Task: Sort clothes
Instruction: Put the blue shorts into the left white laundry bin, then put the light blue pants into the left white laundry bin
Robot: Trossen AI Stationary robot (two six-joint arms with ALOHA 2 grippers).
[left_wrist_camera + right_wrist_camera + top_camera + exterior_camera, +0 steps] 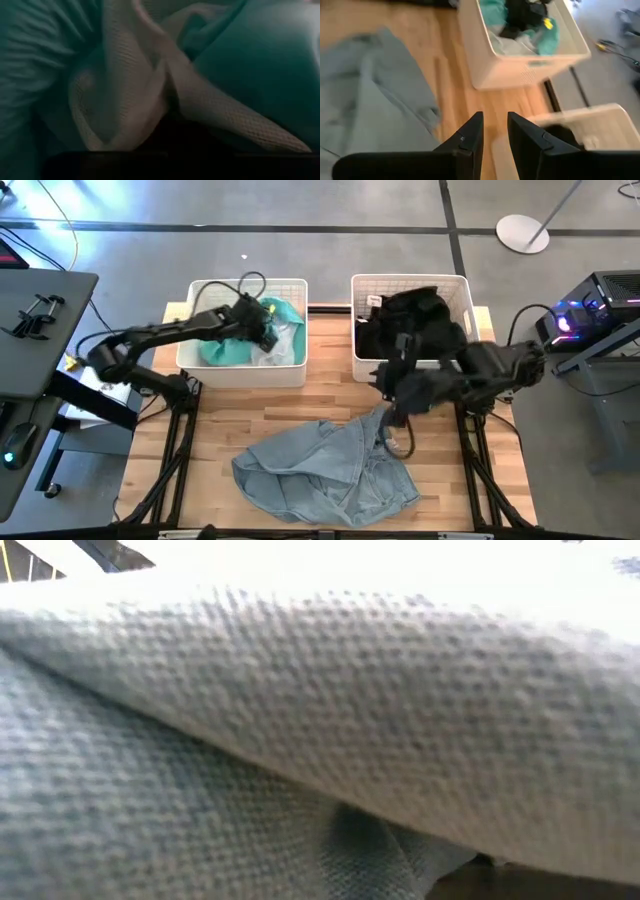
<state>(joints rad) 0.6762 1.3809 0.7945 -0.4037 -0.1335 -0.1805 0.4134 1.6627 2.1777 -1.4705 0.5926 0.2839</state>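
denim garment (325, 475): light blue-grey, crumpled on the wooden table (215, 415), lower centre of the high view; we see it fill the low view (300, 720) as close-up weave; in the right wrist view it sits at frame left (375, 105)
teal garment (228, 345): in the left basket (245, 370), upper left-centre of the high view; a white garment (285, 340) lies beside it in the same basket; left wrist view shows teal cloth (270, 60) and white mesh cloth (130, 90) pressed right up to the lens
black garment (410, 315): heaped in the right basket (460, 290), upper right-centre of the high view
left gripper (262, 325): down inside the left basket amid the teal and white cloth; fingers clenched; we cannot tell if any cloth is pinched between them
right gripper (495, 132): over the table betw. the right basket and the denim's upper right edge, centre-right in the high view (392, 408); fingers (470, 135) stand a narrow gap apart w/ nothing between them; bare wood shows through the gap
surroundings: grey floor around the table; a lit box (590, 305) at the right edge of the high view
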